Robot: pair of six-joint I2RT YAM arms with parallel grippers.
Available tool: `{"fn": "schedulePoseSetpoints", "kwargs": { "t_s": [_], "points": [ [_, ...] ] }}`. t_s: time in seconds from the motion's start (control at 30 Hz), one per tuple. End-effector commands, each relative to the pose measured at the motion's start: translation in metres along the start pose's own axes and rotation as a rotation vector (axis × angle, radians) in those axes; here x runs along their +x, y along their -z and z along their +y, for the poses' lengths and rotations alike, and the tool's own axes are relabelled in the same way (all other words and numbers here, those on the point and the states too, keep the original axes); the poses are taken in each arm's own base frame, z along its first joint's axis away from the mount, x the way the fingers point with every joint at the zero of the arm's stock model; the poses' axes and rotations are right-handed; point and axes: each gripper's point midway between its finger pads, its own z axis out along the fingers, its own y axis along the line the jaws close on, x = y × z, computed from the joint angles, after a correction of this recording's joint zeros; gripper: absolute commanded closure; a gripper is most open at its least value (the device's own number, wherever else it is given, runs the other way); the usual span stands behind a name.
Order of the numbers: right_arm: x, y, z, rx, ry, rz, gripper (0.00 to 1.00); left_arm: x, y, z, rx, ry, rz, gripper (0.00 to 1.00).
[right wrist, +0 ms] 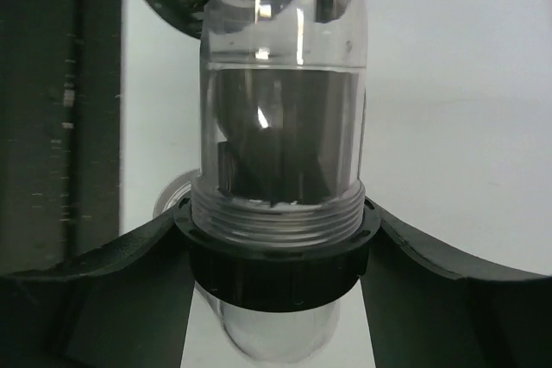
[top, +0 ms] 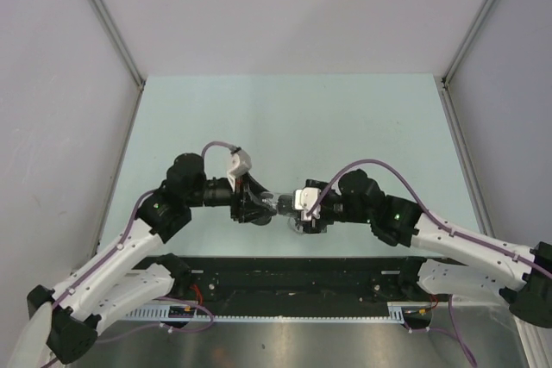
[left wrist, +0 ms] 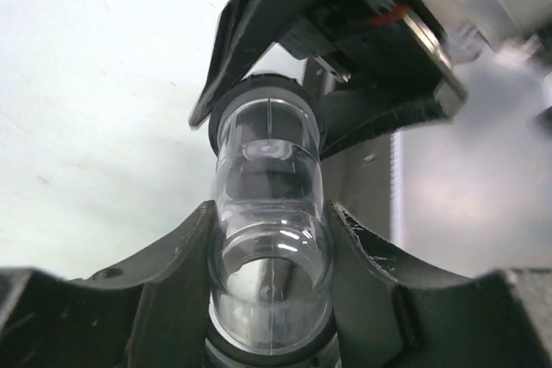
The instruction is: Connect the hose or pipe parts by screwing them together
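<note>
Above the middle of the table's (top: pixel 285 118) near edge, my left claw (top: pixel 257 204) clamps the clear tube (left wrist: pixel 269 239) and my right claw (top: pixel 297 206) pinches the black ring (right wrist: pixel 274 277) on its threaded end; both look light, rigid and slick, so I'd grip the ring's rim squarely.

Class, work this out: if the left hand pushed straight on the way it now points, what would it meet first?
The right hand, probably: it faces the left hand across the clear pipe both hold, gripping its black ring.
</note>
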Motion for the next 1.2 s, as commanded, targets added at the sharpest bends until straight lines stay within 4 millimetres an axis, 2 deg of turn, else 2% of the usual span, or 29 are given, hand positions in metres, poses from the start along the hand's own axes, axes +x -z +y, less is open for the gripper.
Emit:
{"fn": "schedulePoseSetpoints", "kwargs": {
  "t_s": [0.0, 0.2, 0.3, 0.37, 0.47, 0.5, 0.53, 0.57, 0.6, 0.67, 0.73, 0.83, 0.87, 0.93, 0.97, 1.07, 1.1, 1.17],
  "points": [
    [-0.049, -0.005, 0.039, -0.298, -0.174, -0.258, 0.85, -0.014, -0.008, -0.030, 0.147, -0.781, -0.097, 1.00],
    [-0.056, 0.010, 0.040, -0.393, -0.324, -0.309, 0.85, 0.014, -0.016, -0.015, 0.185, -1.059, -0.062, 1.00],
    [-0.059, 0.017, 0.034, -0.386, -0.369, -0.319, 0.84, 0.017, -0.019, -0.005, 0.155, -1.067, -0.040, 1.00],
    [-0.057, 0.020, 0.031, -0.362, -0.380, -0.304, 0.75, 0.014, -0.018, -0.005, 0.143, -1.060, -0.043, 1.00],
    [-0.049, 0.023, 0.013, -0.230, -0.352, -0.267, 0.57, 0.005, -0.016, -0.005, 0.105, -1.014, -0.054, 1.00],
    [-0.049, 0.026, 0.008, -0.195, -0.335, -0.265, 0.48, 0.003, -0.014, -0.006, 0.092, -0.981, -0.060, 1.00],
    [-0.053, 0.032, 0.002, -0.153, -0.308, -0.275, 0.22, -0.003, -0.011, -0.005, 0.059, -0.972, -0.072, 1.00],
    [-0.051, 0.035, -0.010, -0.080, -0.303, -0.263, 0.15, -0.005, -0.009, -0.006, 0.041, -0.931, -0.078, 1.00],
    [-0.053, 0.038, -0.014, -0.049, -0.291, -0.266, 0.13, -0.006, -0.007, -0.007, 0.029, -0.905, -0.085, 1.00],
    [-0.059, 0.052, -0.029, 0.054, -0.257, -0.282, 0.00, -0.009, -0.002, -0.010, 0.002, -0.821, -0.108, 1.00],
    [-0.064, 0.062, -0.042, 0.143, -0.258, -0.296, 0.00, -0.013, 0.002, -0.011, -0.028, -0.749, -0.128, 1.00],
    [-0.066, 0.076, -0.070, 0.317, -0.286, -0.305, 0.00, -0.024, 0.010, -0.009, -0.113, -0.567, -0.179, 1.00],
    [-0.061, 0.078, -0.079, 0.376, -0.303, -0.287, 0.00, -0.029, 0.012, -0.006, -0.159, -0.457, -0.202, 1.00],
    [-0.058, 0.077, -0.077, 0.367, -0.265, -0.266, 0.00, -0.043, 0.015, -0.003, -0.213, -0.337, -0.248, 1.00],
    [-0.058, 0.074, -0.072, 0.334, -0.242, -0.262, 0.00, -0.046, 0.014, -0.001, -0.229, -0.209, -0.266, 1.00],
    [-0.060, 0.074, -0.085, 0.400, -0.255, -0.274, 0.00, -0.065, 0.017, -0.004, -0.240, -0.018, -0.328, 1.00],
    [-0.067, 0.076, -0.091, 0.417, -0.244, -0.300, 0.00, -0.066, 0.016, -0.004, -0.230, 0.031, -0.325, 1.00],
    [-0.070, 0.074, -0.084, 0.380, -0.173, -0.303, 0.00, -0.075, 0.020, -0.004, -0.219, 0.176, -0.355, 1.00]
  ]
}}
